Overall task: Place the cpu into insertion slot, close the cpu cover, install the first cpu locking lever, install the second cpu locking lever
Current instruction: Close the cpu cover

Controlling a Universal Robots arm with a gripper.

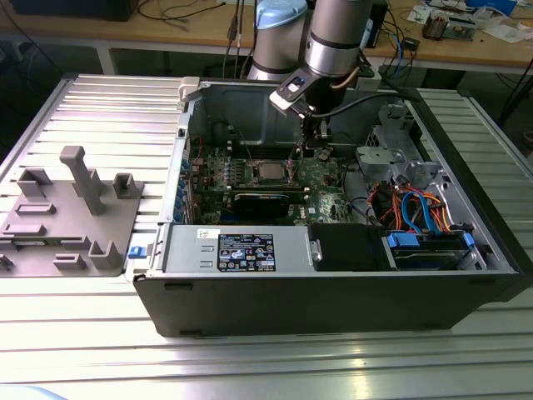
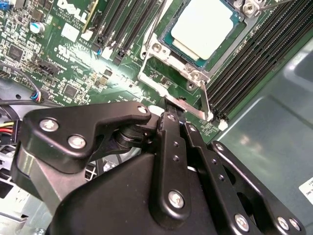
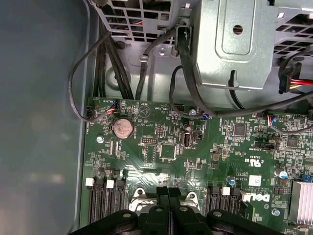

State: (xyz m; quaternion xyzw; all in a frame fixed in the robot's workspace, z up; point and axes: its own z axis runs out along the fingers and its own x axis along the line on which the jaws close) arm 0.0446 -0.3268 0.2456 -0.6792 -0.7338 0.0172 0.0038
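The open computer case (image 1: 333,292) lies on the table (image 1: 100,100) across the middle of the exterior view. On its green motherboard (image 3: 195,161), just left of that frame's centre, the insertion slot (image 1: 268,172) holds the cpu (image 2: 203,27) flat, and the cpu cover (image 2: 178,61) appears to lie down around it. The tool (image 2: 168,115) is clenched, its tips at the flattened end of a thin wire locking lever (image 2: 204,100), though I cannot tell whether it pinches that end. The lever looks light, springy and slippery, best taken at that tab, while the cpu is light, rigid and fragile.
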